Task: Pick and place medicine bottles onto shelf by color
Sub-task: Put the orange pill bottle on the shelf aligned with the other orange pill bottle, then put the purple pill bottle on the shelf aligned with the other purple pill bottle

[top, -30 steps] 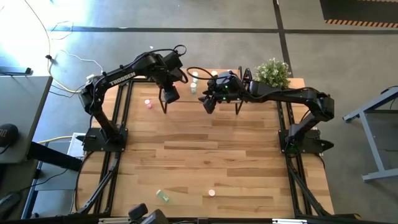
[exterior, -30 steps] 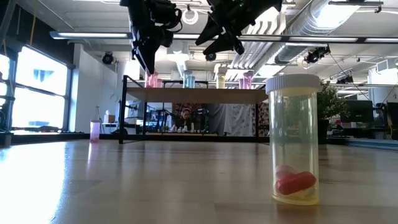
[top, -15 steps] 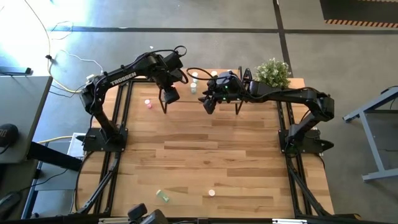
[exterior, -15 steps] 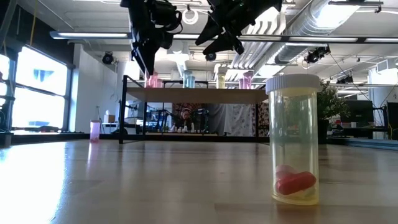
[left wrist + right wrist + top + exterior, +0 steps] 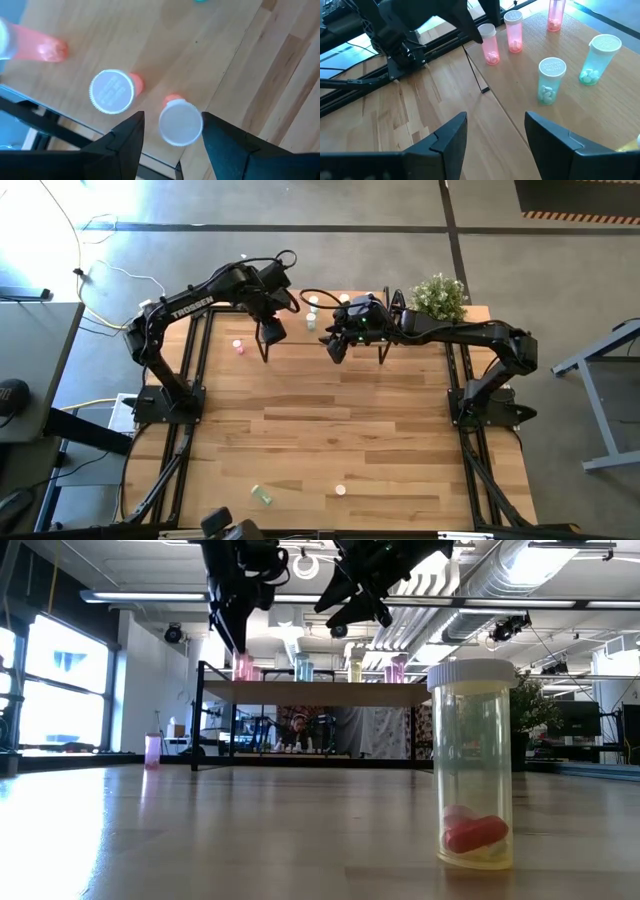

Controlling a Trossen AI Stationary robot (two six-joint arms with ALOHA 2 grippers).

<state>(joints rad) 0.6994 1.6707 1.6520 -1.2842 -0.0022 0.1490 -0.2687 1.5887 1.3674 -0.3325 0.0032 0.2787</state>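
The medicine bottles are small translucent plastic cylinders with flat, pale, round caps. Several stand upright on the shelf (image 5: 315, 692), a low riser with a smooth light wooden top on thin black metal legs at the far edge of the table (image 5: 330, 430). Seen from the right wrist, three pink bottles (image 5: 513, 31) stand close together on that top, and two pale green bottles (image 5: 549, 80) stand a little apart from them, each with a few pills lying at the bottom.

The left gripper (image 5: 170, 132) hangs above the shelf's end with its dark fingers apart, clamped on nothing; straight below them is one pink bottle's white cap (image 5: 180, 123), with a second capped pink bottle (image 5: 113, 90) just beside it.

The right gripper (image 5: 495, 132) hovers beside the shelf, its fingers (image 5: 447, 137) partly open and empty.

Other bottles are well apart from the shelf. A pink one (image 5: 238, 346) stands alone on the planks near the left arm. A green one (image 5: 262, 495) lies on its side near the front edge. A yellow bottle (image 5: 472, 765) stands upright near it, holding a red capsule.

A leafy potted plant (image 5: 438, 297) sits at the table's far right corner, behind the right arm.
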